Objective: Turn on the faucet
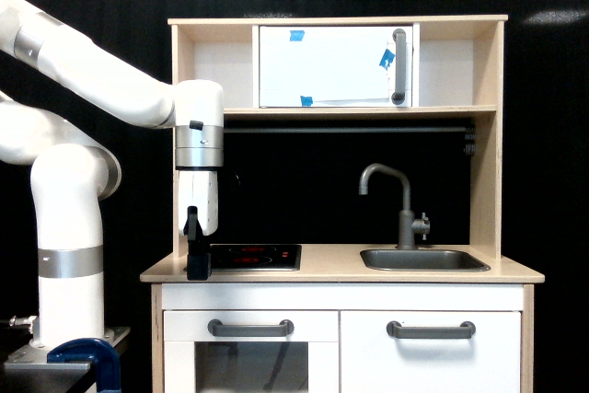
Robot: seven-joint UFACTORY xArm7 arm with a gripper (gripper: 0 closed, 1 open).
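I see the faucet upright at the back edge of the sink, on the exterior view's right half of the toy kitchen counter, spout hooked toward the view's left, small knob on its right side. My gripper hangs at the counter's left end beside the hob, well apart from the faucet. I cannot tell whether its jaws are together or apart.

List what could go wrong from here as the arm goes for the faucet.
1. The gripper hangs low over the hob at the counter's far end from the faucet; sliding straight across could scrape the counter.
2. The knob is small and sits beside the stem, so a push may miss or slip.
3. The shelf and rail overhead could catch the arm.
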